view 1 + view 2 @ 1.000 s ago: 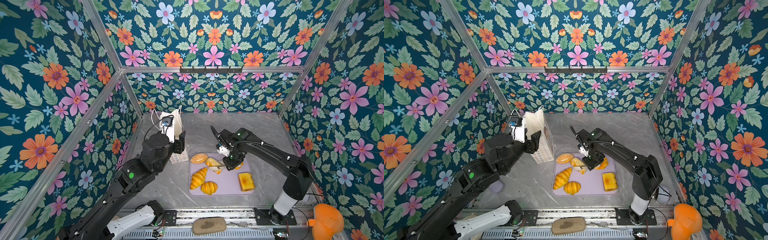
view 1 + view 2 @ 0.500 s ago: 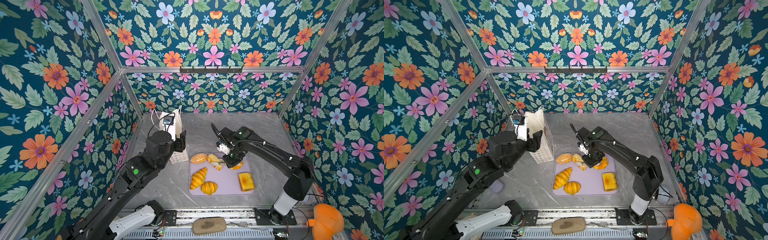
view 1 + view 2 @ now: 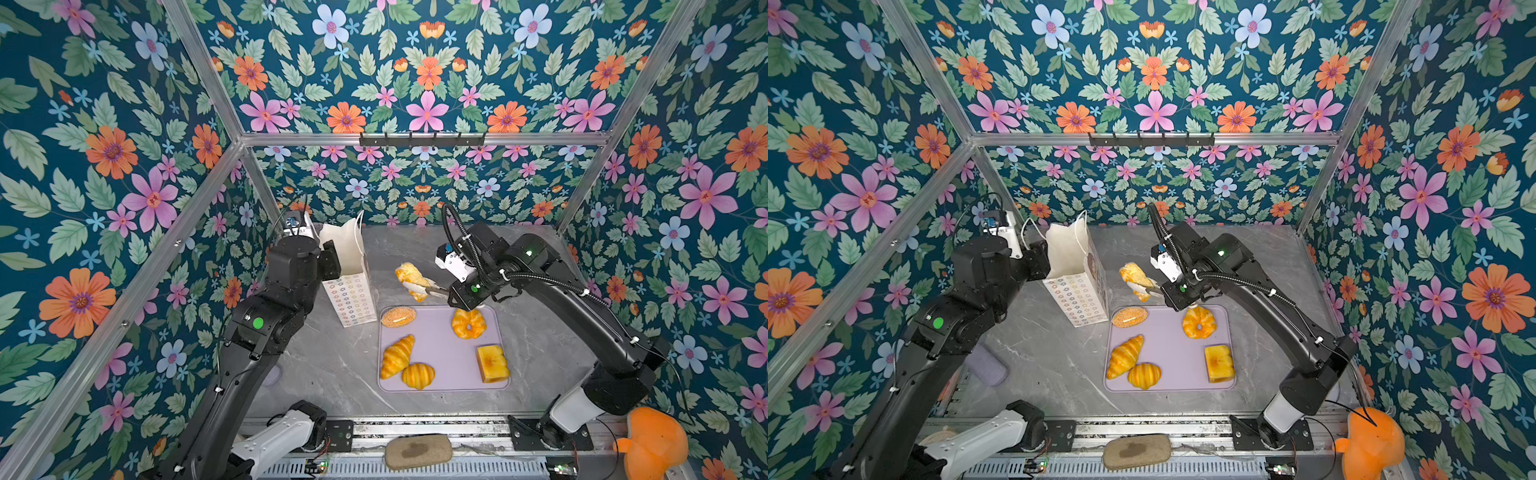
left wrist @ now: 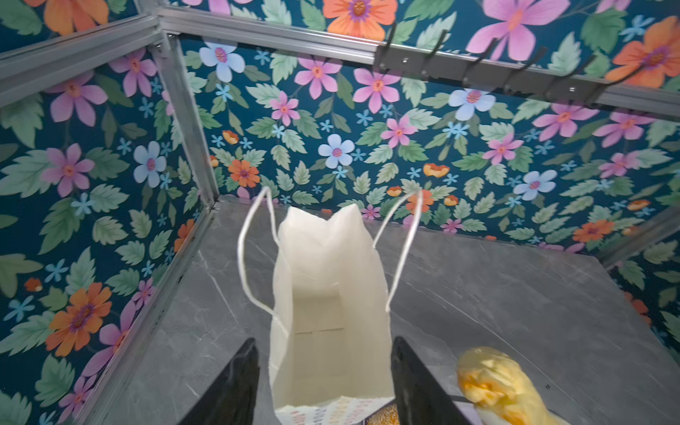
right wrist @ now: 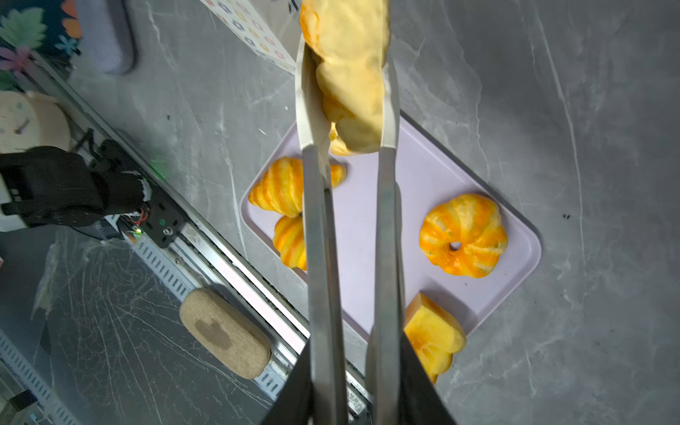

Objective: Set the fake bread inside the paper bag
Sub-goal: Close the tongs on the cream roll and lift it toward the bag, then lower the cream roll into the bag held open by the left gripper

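Five glossy golden-orange toy breads lay on the flat lilac tray (image 3: pixel 440 353): a speckled oval bun (image 3: pixel 398 316), a ring bun (image 3: pixel 468 323), a long croissant (image 3: pixel 397 356) touching a short croissant (image 3: pixel 418 375), and a square toast block (image 3: pixel 492 363). The sixth, a flaky pale-gold twist (image 3: pixel 411 275), hung in the air just right of the bag. And what a grip: the right gripper (image 5: pixel 355 386) was clamped on long metal tongs (image 5: pixel 319 257), whose white tips pinched the twist.

The tall white paper bag (image 3: pixel 351 297), printed with rows of small pastel flowers, stood upright and gaping on the grey marbled tabletop (image 3: pixel 332 365). The left gripper (image 4: pixel 323 368) had its dark fingers (image 4: pixel 235 386) spread wide, one on each side of the bag's near rim. A brown patch (image 3: pixel 1094 270) on the bag's side panel was perhaps a label, too small to read.

The left arm (image 3: pixel 257 324) hid the bag's left flank in both top views. On the front rail lay a grey-tan oval pad (image 3: pixel 417 451) with a dark smudge, and a big orange plush shape (image 3: pixel 652 444) sat at the right corner.
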### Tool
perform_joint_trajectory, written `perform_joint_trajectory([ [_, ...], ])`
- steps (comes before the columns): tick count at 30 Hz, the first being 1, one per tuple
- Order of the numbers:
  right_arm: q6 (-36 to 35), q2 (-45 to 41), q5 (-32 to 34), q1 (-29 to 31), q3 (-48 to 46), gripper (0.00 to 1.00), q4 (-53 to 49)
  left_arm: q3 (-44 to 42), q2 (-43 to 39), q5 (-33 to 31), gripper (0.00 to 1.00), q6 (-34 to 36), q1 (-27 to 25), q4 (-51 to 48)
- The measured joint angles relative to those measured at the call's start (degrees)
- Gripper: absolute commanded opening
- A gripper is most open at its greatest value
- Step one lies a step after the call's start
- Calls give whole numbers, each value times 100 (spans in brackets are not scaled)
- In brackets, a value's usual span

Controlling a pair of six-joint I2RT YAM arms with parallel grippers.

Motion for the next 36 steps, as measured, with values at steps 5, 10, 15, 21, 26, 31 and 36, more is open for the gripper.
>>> perform_joint_trajectory([
  [5,61,177,-411,4,929,14,-81,-186,227,887,60,-151,1012,-57],
  [10,116,643,-946,55,1963,13,-120,-721,354,1993,58,-304,1897,61],
  [15,186,1412,-1248,264,3314,13,-256,-1038,411,2774,56,-328,2087,302],
  [21,319,2264,-1362,415,4516,13,-417,-1163,498,3112,54,-326,2114,544],
  [26,520,2264,-1390,595,4201,12,-122,-1351,529,3086,53,-326,2114,636],
  [31,688,2398,-1360,664,4153,13,402,-1515,514,3064,48,-326,2114,793],
  [36,850,2636,-1104,686,4190,13,767,-1613,472,3073,44,-326,2114,918],
])
